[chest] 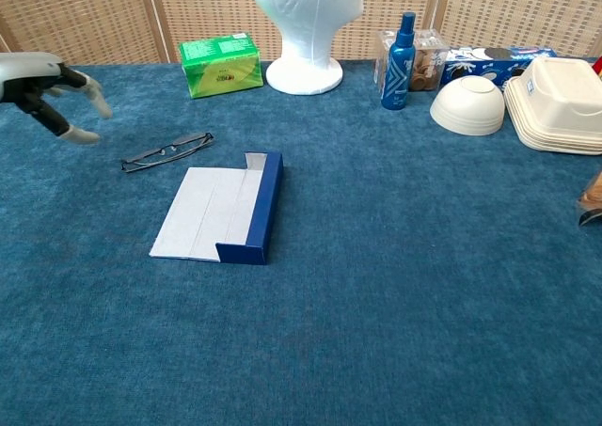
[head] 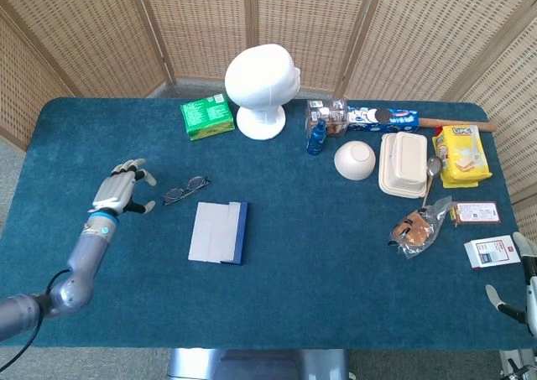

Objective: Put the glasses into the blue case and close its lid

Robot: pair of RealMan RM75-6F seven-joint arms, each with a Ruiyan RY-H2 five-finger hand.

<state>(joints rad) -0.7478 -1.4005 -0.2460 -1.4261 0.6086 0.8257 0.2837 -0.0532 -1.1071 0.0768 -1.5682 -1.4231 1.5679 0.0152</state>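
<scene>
Left of centre on the table: left hand [head: 124,190] hovered with fingers spread, empty, just beside the glasses [head: 185,190]; blue case [head: 220,232] lay open lower right of them, ready for loading.

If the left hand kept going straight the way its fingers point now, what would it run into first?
Probably the glasses: the left hand's fingers point right, toward them. The glasses lie off to its right, along that line, though depth is hard to judge.
</scene>
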